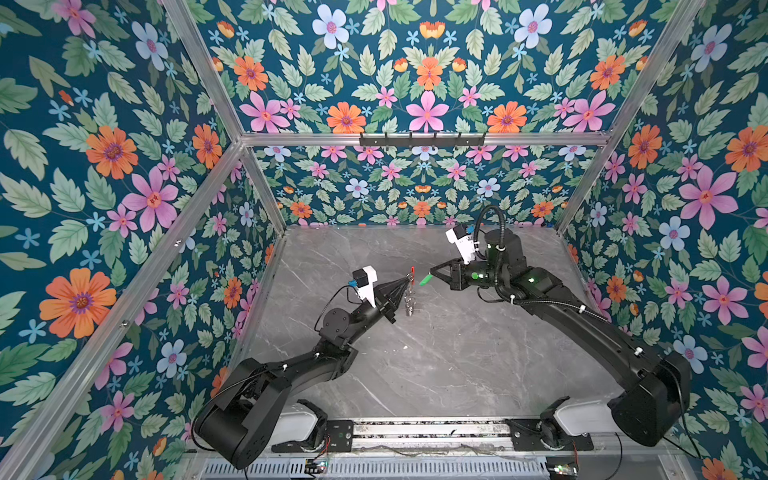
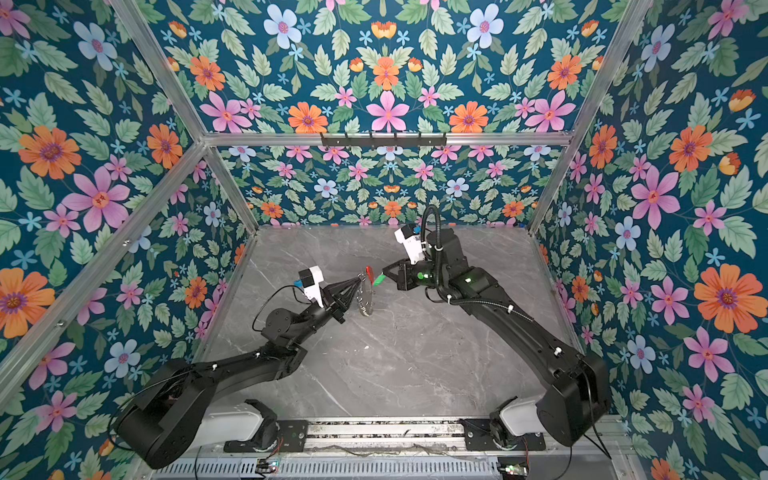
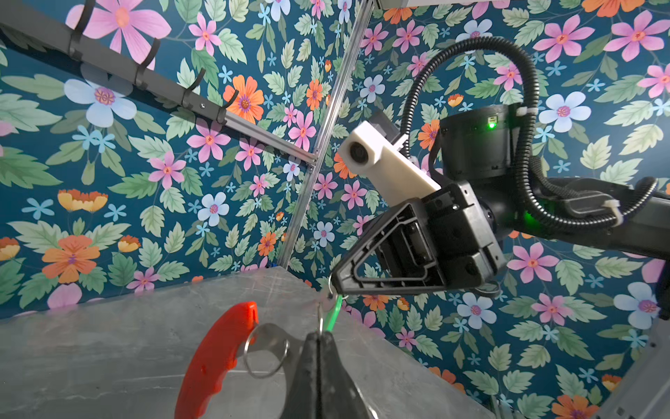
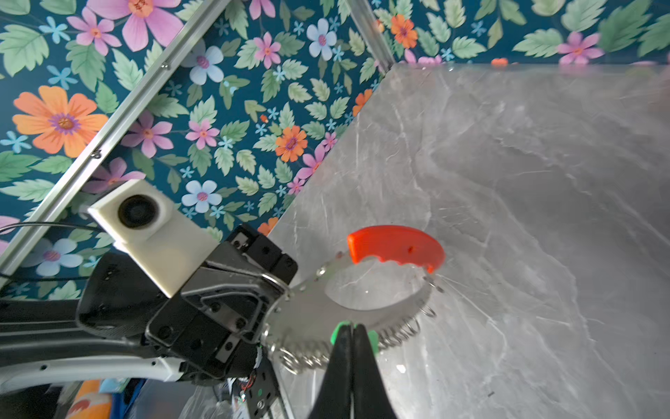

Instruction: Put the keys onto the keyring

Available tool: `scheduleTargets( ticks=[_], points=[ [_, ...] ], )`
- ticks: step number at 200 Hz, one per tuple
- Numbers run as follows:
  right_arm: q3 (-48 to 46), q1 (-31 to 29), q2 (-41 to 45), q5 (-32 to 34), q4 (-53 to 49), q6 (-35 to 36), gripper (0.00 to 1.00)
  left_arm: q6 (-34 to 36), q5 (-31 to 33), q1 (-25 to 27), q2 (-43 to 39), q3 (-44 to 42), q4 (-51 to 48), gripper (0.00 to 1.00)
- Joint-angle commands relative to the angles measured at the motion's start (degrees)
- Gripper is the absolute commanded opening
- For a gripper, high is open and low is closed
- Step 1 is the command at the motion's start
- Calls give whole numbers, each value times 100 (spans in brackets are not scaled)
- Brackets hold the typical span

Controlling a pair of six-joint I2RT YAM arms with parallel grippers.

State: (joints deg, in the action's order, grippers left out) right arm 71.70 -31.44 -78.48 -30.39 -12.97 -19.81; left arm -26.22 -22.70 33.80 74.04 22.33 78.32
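**Key held at the keyring, above the middle of the table [image 1: 457, 353]**

The left gripper [image 1: 402, 286] is clamped on the rim of the keyring [image 1: 409, 305], holding it edge-on with its red arc [image 1: 412, 273] toward the table's far edge. The right gripper [image 1: 433, 275], closed on the green key [image 1: 424, 281], sits just right of the ring. The key's long axis points leftward at the ring; contact is unclear.

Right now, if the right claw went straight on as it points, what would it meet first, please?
Probably the grey metal keyring with red plastic arc, held by the left claw; depth uncertain.
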Motion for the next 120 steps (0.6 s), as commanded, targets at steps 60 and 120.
scheduleTargets(
  ticks=[60,120],
  points=[
    [111,-11,-20,-749,-399,439,0,3572,12,368,430,-106,524,0],
    [-180,-9,131,-838,-689,520,0,4983,221,460,802,-225,1103,0]
  ],
)
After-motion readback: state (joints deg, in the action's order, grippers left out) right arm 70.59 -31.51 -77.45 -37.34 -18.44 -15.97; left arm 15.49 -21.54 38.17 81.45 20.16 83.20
